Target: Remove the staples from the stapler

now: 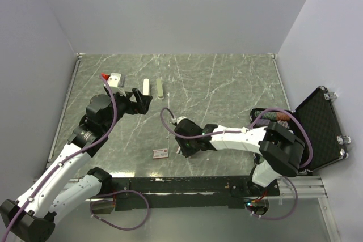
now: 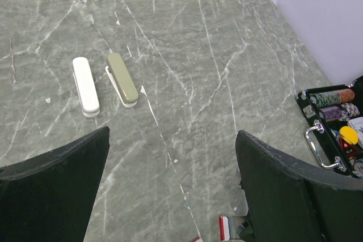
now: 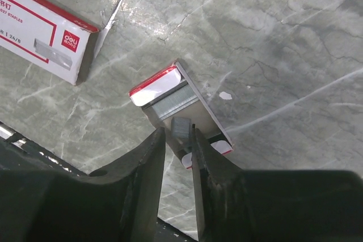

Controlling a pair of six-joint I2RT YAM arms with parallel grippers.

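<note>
Staple strip point(image 3: 181, 126): between right gripper point(image 3: 178, 132) fingertips, over open red-and-white tray point(image 3: 154, 86); lower end hidden, so cannot tell whether it is pinched. Left gripper point(image 2: 173, 134): jaws spread wide, empty, fingers cropped by frame.

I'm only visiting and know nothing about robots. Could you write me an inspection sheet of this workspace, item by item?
Surface: grey-green veined table.
Job's things: white stapler and green stapler lie side by side, apart; a short staple strip sits over an open tray holding more.
Clutter: red-and-white staple box; open black case with poker chips.
Grippers: left gripper open, empty; right gripper narrow around the strip, grip uncertain.
Cables: purple cables along both arms.
Surroundings: plain pale walls.
</note>
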